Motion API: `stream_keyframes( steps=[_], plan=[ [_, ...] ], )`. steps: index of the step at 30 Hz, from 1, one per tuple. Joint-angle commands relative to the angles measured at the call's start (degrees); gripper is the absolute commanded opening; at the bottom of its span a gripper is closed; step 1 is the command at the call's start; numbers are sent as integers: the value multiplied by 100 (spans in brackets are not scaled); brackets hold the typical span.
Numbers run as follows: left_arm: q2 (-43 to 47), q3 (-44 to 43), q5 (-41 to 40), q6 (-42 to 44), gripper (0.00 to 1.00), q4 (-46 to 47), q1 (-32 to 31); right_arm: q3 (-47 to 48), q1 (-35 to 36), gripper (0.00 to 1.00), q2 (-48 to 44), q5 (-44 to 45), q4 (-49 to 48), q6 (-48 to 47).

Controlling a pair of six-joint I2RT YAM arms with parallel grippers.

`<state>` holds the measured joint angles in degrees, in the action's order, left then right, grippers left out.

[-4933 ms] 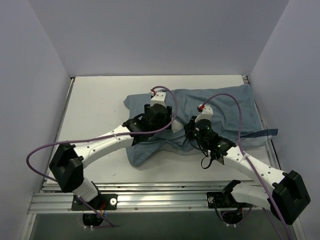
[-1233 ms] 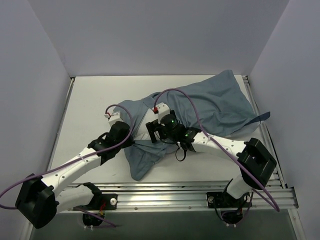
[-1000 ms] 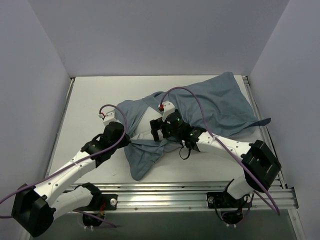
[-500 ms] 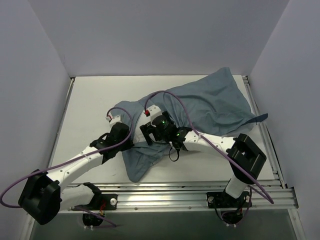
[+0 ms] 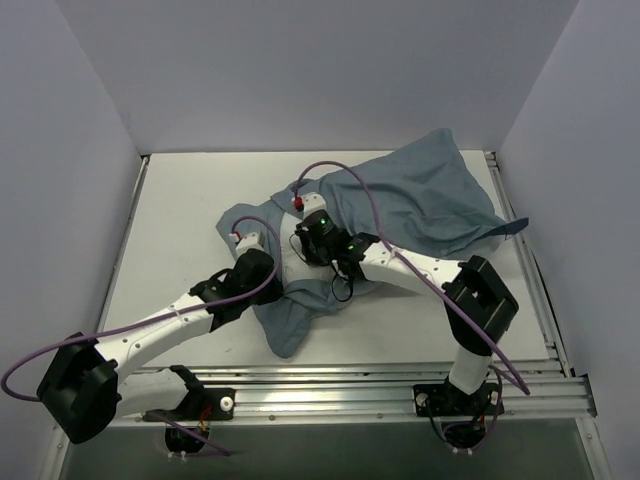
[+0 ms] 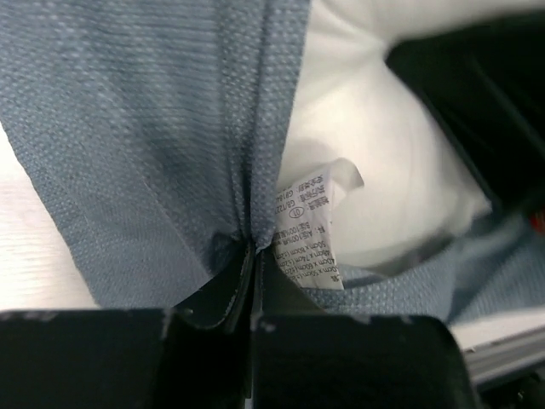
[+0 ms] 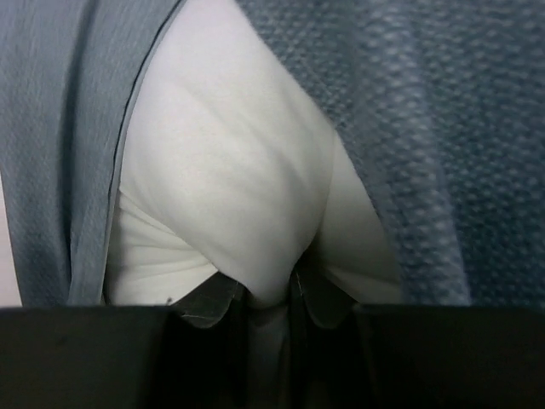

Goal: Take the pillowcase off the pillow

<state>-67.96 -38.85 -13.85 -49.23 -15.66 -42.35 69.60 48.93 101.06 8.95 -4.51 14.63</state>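
Note:
The pillowcase is a blue-grey cloth lying rumpled from the table's middle to the far right. Its open end is bunched between the two arms. The left gripper is shut on a seam of the pillowcase, beside a white printed label. Inside the opening bulges the white pillow. The right gripper has reached into that opening, and its jaws are shut on a fold of the pillow. Pillowcase cloth hangs on both sides of that fold.
Pale walls close the white table on the left, back and right. An aluminium rail carrying both arm bases runs along the near edge. Purple cables loop above the arms and the cloth.
The right gripper has moved left into the pillowcase opening and shut on the pillow. The left arm has shifted slightly left and nearer, now gripping the cloth. The pillowcase's far corner has risen.

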Motion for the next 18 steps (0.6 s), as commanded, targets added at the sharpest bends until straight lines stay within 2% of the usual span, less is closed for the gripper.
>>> stream_keyframes(
  steps=[1, 5, 10, 18],
  plan=[
    [126, -237, 339, -192, 2, -464, -449, 176, -708, 0, -207, 212, 153, 671],
    [178, -149, 339, -236, 2, -622, -564, 431, -1183, 0, -569, 344, -128, 1014],
    [143, -271, 558, 115, 2, -1007, -608, 799, -1816, 0, -754, 318, -252, 1296],
    [-50, -421, 216, 178, 2, -1449, -678, 1845, -2379, 0, -868, -526, 55, 1911]
  ],
)
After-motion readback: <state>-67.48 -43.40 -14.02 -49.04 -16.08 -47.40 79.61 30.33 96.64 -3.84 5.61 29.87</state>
